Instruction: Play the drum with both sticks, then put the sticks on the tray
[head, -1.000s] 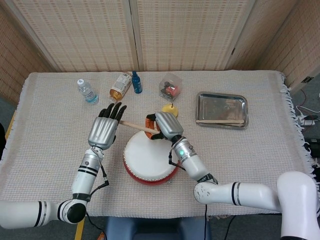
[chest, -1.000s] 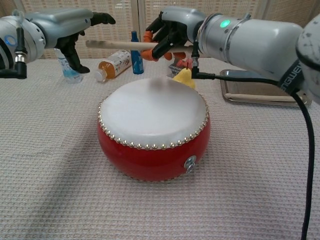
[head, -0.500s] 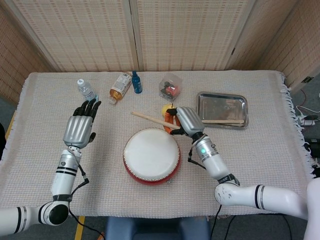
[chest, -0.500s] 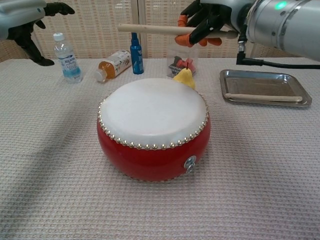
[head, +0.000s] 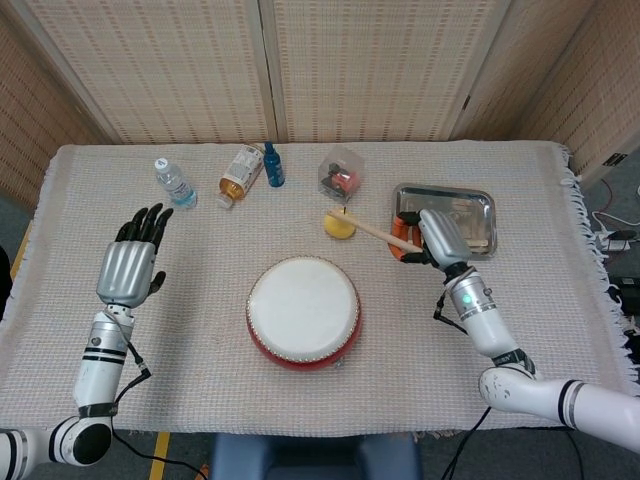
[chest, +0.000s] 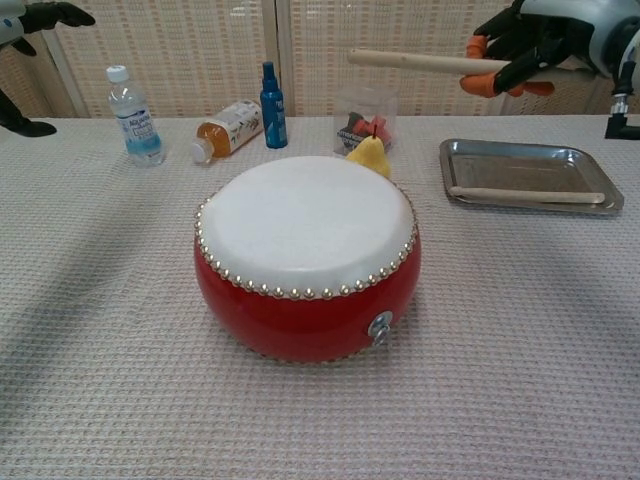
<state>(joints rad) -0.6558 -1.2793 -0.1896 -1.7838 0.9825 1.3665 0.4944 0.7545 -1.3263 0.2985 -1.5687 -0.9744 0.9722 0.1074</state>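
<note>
One stick (head: 372, 231) is gripped in the right hand (head: 437, 236), raised above the tray's (head: 404, 192) left edge and pointing left toward the yellow pear (head: 338, 224). Second stick (chest: 525, 195) lies in the tray. Left hand (head: 130, 266) hovers with fingers spread, holding nothing, well left of the drum (head: 303, 310).

Drum (chest: 306, 265): glossy red shell, matt white skin, metal studs. Stick (chest: 420, 63) in right hand (head: 437, 238): pale bare wood. Tray (chest: 530, 155) beneath hand: shiny metal. Tablecloth (chest: 520, 340): coarse woven cloth.
</note>
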